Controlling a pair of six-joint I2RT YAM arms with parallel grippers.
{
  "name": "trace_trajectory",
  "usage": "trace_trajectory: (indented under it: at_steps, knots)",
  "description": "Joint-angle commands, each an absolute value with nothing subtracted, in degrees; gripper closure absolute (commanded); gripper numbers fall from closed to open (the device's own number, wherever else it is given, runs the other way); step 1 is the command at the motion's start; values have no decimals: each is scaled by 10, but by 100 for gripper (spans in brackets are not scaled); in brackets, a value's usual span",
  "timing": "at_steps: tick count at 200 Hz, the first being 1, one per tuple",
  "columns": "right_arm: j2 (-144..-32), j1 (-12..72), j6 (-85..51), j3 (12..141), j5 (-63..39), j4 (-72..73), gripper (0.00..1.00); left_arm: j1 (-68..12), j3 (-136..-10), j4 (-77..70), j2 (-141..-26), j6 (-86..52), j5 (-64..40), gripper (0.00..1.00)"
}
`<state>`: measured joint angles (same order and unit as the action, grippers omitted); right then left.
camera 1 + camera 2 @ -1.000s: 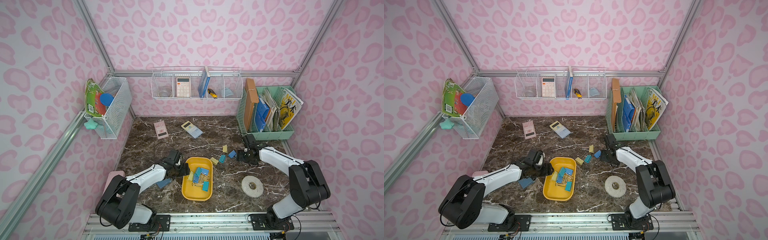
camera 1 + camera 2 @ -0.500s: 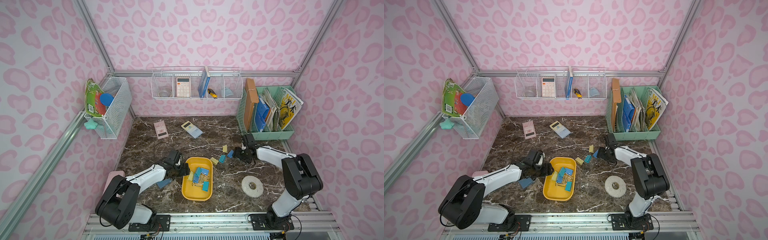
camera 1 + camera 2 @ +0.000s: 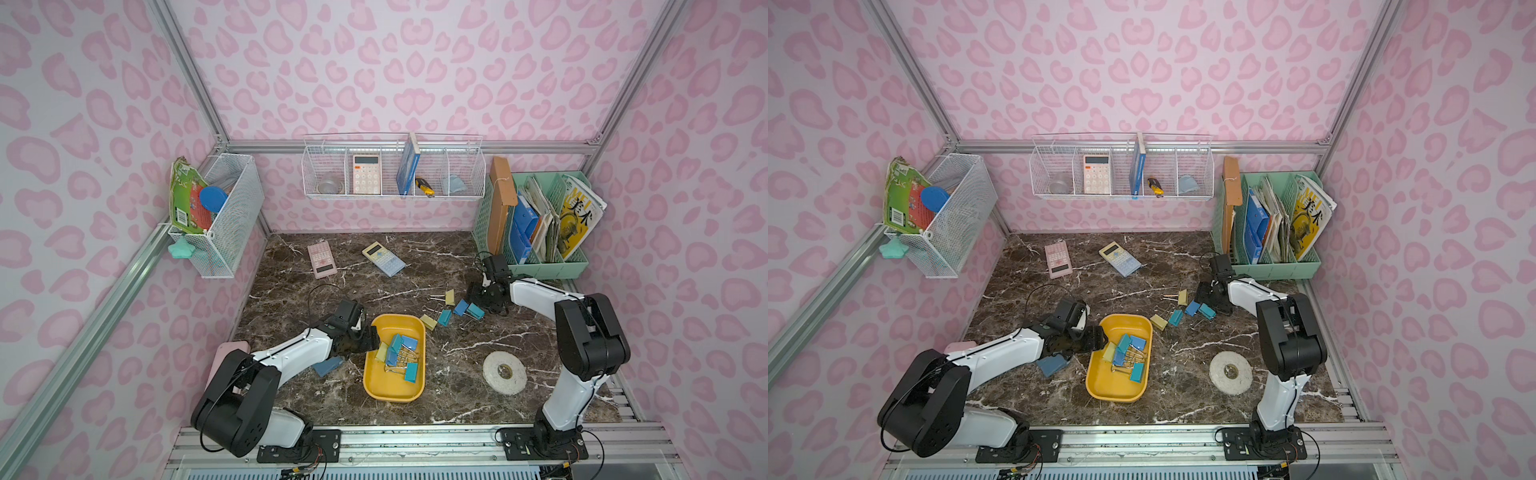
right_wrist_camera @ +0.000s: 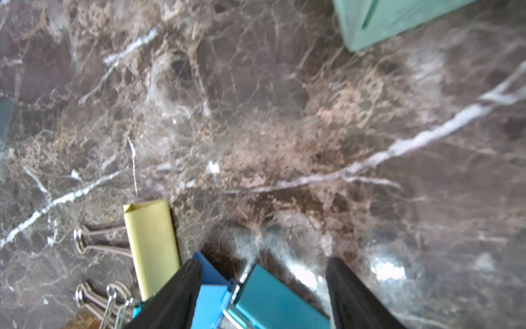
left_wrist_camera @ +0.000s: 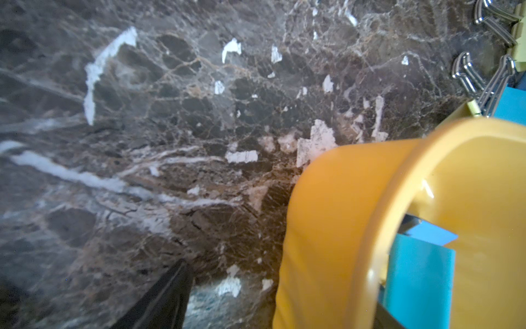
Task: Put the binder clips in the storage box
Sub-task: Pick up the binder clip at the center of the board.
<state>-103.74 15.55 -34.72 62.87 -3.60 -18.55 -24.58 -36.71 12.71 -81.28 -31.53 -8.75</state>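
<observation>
The storage box, a shallow yellow tray [image 3: 395, 397] [image 3: 1113, 390], holds several binder clips [image 3: 397, 351] in blue, teal and pale yellow. My left gripper [image 3: 371, 337] [image 5: 280, 310] is open, its jaws astride the tray's left wall [image 5: 327, 228]. More loose clips lie on the marble to the tray's upper right: two pale yellow ones [image 3: 449, 296], a blue one [image 3: 460, 307] and two teal ones [image 3: 474, 311]. My right gripper [image 3: 482, 298] [image 4: 263, 296] is open low over them. A teal clip [image 4: 273, 299] and the blue clip [image 4: 210, 299] lie between its fingers, untouched.
A blue-grey pad [image 3: 328, 366] lies under my left arm. A white tape roll [image 3: 504, 372] sits front right. Two calculators [image 3: 322, 259] [image 3: 383, 258] lie at the back. The mint green organizer [image 3: 540, 268] stands just behind my right gripper. Wire baskets hang on the walls.
The right arm's elbow has swung inward and back, while its gripper has edged slightly left over the loose clips. The left arm has not moved.
</observation>
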Motion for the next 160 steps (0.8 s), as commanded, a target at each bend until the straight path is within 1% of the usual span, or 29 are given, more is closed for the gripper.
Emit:
trace_trajectory:
  at_steps: [1, 32, 68, 94, 160]
  knots:
    - [-1012, 148, -353, 612, -8, -218, 26, -245, -360, 172, -813, -318, -88, 22]
    - [-946, 147, -366, 562, -19, -221, 26, -245, -359, 168, -814, -318, -88, 22]
    - [-927, 159, -391, 528, -55, -186, 26, -245, -365, 164, -823, -316, -93, 22]
    - [-941, 175, -407, 535, -59, -170, 26, -245, -365, 166, -821, -316, -95, 22]
    - [-1001, 169, -404, 589, -54, -163, 26, -245, -361, 169, -817, -317, -91, 22]
